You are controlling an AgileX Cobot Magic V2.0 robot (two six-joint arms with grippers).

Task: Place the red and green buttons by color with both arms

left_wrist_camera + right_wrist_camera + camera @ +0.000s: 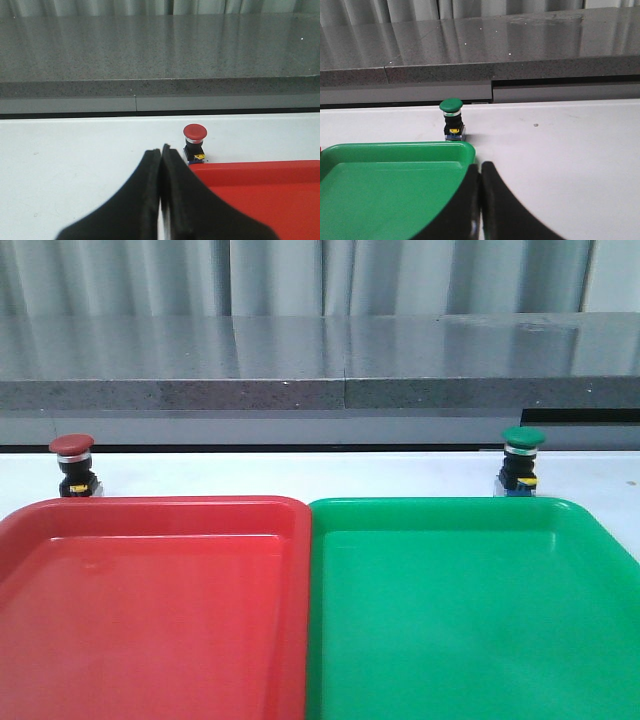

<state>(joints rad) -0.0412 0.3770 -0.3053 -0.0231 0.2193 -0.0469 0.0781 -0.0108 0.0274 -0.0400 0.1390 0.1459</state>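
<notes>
Nothing picked yet. Red button [72, 465] stands upright on the table just behind the red tray [150, 610]; green button [521, 460] behind the green tray [470, 610]. Left gripper [160, 152] and right gripper [480, 167] look closed, empty, short of the buttons. Next: open, reach forward, grasp.

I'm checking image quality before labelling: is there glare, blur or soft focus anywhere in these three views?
Front view: soft glare on the red tray and green tray; both buttons look slightly soft. Left wrist view: the red button is sharp, the shut left gripper a dark featureless mass. Right wrist view: the green button is crisp, with bright specks on the grey ledge.
</notes>
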